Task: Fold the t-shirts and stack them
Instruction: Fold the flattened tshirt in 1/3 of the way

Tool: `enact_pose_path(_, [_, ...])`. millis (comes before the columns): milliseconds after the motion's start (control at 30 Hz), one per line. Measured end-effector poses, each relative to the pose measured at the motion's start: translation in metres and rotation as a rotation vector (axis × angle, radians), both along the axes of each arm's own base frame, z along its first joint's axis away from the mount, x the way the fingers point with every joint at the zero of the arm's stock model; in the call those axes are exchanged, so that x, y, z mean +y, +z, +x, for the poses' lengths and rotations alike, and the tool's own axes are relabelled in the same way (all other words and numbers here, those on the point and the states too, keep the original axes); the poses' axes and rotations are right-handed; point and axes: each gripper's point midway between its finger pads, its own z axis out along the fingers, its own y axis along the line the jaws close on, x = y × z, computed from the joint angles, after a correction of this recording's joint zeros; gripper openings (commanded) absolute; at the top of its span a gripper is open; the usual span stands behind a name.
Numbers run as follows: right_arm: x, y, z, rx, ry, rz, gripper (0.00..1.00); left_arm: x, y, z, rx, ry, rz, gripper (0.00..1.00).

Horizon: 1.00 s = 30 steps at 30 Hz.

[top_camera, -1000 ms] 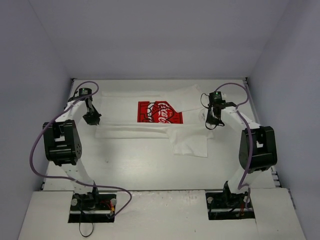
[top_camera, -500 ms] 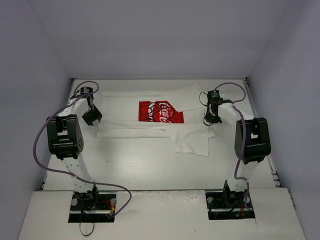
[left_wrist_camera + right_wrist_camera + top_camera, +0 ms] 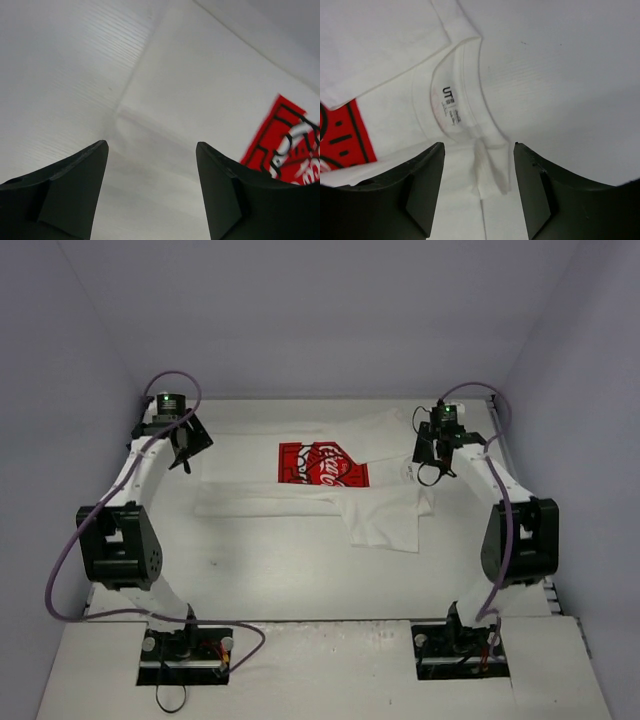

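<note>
One white t-shirt (image 3: 300, 495) lies flat across the far half of the table, folded lengthwise, its red graphic (image 3: 321, 464) facing up. A sleeve (image 3: 385, 522) sticks out toward me at the right. My left gripper (image 3: 188, 450) hovers open over the shirt's left end; between its jaws (image 3: 151, 145) I see white fabric (image 3: 200, 75), with the red graphic (image 3: 287, 145) off to the right. My right gripper (image 3: 430, 465) hovers open over the collar end (image 3: 478, 146). The neck label (image 3: 449, 102) and a small pinched-up crease (image 3: 492, 167) lie below its fingers. Neither gripper holds anything.
The white table (image 3: 260, 565) is walled in by pale panels at the left (image 3: 90, 390), back and right. Purple cables (image 3: 60, 550) loop off both arms. The arm bases (image 3: 185, 645) sit at the near edge.
Both grippers were shut on the shirt's ends a second ago. They have opened, let go of the fabric and drawn up and toward the back. The shirt stays flat.
</note>
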Motion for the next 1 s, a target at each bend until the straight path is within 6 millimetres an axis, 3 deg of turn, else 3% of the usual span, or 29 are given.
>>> enact_pose_path(100, [0.005,0.020,-0.027,-0.053,0.030,0.044,0.42,-0.060,0.010,-0.025,-0.027,-0.155,-0.030,0.67])
enact_pose_path(200, [0.012,0.019,-0.059,-0.060,0.054,0.093,0.36,-0.119,-0.004,-0.058,0.016,-0.307,-0.075,0.67])
enact_pose_path(333, [0.020,-0.012,-0.101,0.017,0.073,0.153,0.36,-0.191,-0.035,-0.107,0.121,-0.494,-0.113,0.67])
enact_pose_path(467, [0.026,-0.046,-0.137,0.111,0.058,0.198,0.41,-0.253,-0.051,-0.146,0.186,-0.633,-0.158,0.67])
enact_pose_path(600, [0.032,-0.065,-0.157,0.172,0.033,0.226,0.46,-0.292,-0.066,-0.167,0.244,-0.681,-0.176,0.67])
enact_pose_path(800, [0.045,-0.068,-0.162,0.182,0.011,0.259,0.46,-0.345,-0.097,-0.180,0.313,-0.711,-0.184,0.67])
enact_pose_path(1000, [0.045,-0.084,-0.177,0.222,-0.027,0.258,0.45,-0.364,-0.120,-0.181,0.356,-0.693,-0.177,0.64])
